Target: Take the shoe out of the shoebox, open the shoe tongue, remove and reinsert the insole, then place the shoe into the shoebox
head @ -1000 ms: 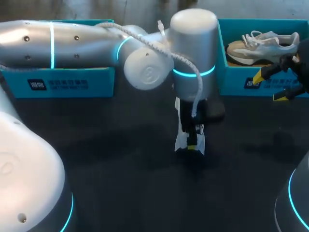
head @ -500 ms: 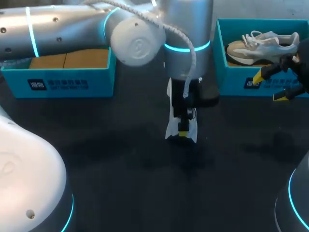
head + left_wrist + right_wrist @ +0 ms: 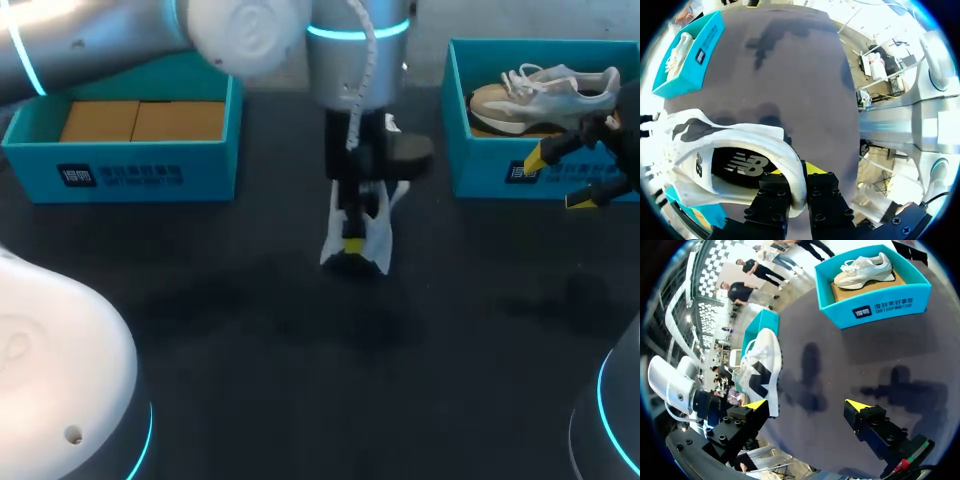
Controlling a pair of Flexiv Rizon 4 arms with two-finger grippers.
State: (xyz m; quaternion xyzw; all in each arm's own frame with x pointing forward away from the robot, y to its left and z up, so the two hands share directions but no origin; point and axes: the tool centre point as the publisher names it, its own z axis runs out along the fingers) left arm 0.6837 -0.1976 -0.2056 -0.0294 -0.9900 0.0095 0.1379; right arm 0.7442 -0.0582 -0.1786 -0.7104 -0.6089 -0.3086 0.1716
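Left gripper [image 3: 792,184]: clamped on the heel rim of the white shoe [image 3: 740,136], one finger inside the collar and one outside.
White shoe: out of both boxes, hanging from that heel pinch over the dark table [image 3: 250,400], between the two boxes. You cannot tell from these views whether its low end touches the table.
Right gripper [image 3: 806,405]: fingers spread wide with nothing between them; it sits near the front wall of the right box [image 3: 500,175], well apart from the white shoe.
Slip risk: you hold only a thin, soft edge of the heel. The whole shoe hangs off it, so a quick swing or a jolt could likely pull the rim out and drop the shoe.
Twist risk: one pinch point lets the shoe turn about the fingers. If you set it down tilted it will probably roll onto its side, which makes the tongue hard to reach.
Handover risk: bring the right gripper in gently for the tongue. A push against the hanging shoe, with nothing bracing it, could lever it out of the left gripper.
Mix-up risk: a second shoe [image 3: 545,95] lies close to the right gripper, so watch that you do not reach for the wrong one.
Left box [image 3: 120,175]: holds only a brown cardboard liner [image 3: 140,120], no shoe.
Right box: holds the second shoe, beige with white laces, lying on its own cardboard.
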